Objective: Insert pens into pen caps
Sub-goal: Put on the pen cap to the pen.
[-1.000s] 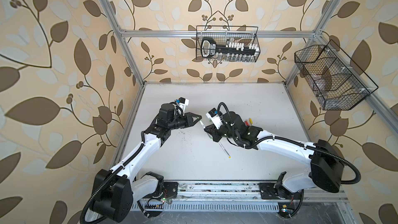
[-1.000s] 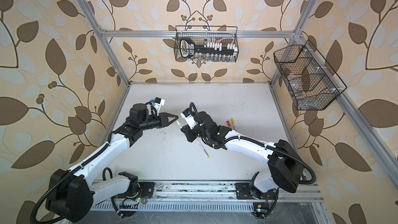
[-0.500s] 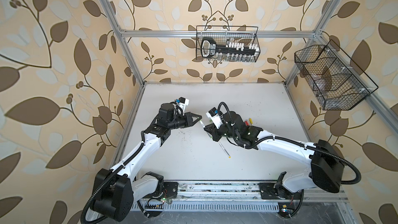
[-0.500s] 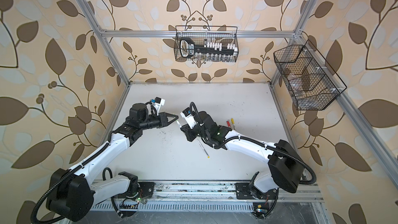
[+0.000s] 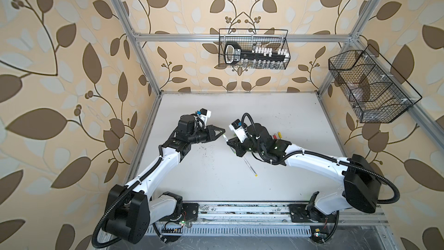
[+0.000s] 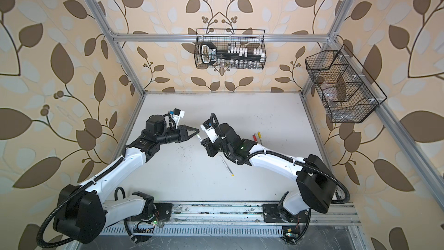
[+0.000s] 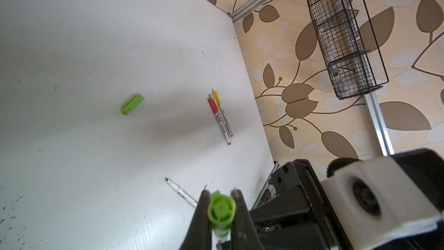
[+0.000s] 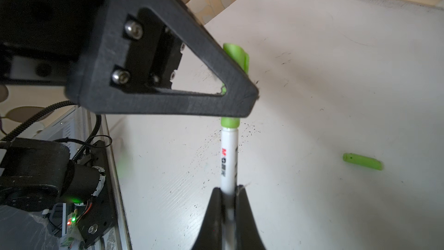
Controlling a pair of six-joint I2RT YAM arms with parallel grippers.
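Green plastic sits between the fingers of my left gripper (image 7: 219, 194). It is closed narrow on a light green cap (image 7: 221, 209), and the closed end of this cap faces the left wrist camera. My right gripper (image 8: 228, 188) is closed too and holds a white pen (image 8: 229, 155) by the barrel.

The two meet in the air above the white table (image 5: 264, 116), near its middle in both top views. In the right wrist view the front end of the pen is inside the mouth of the cap. The barrel, with red and dark print, comes out of it in one straight line. How deep the pen sits I cannot tell, because the black finger of the left gripper covers the middle of the cap.

On the table a second green cap (image 7: 131, 104) lies on its side, well apart from the rest. An uncapped pen (image 5: 249, 167) lies beside my right arm, with one end hidden under the gripper in both top views. Two capped pens, one with a red cap (image 7: 212, 105) and one with a yellow cap (image 7: 217, 97), lie close side by side near the right edge of the table.
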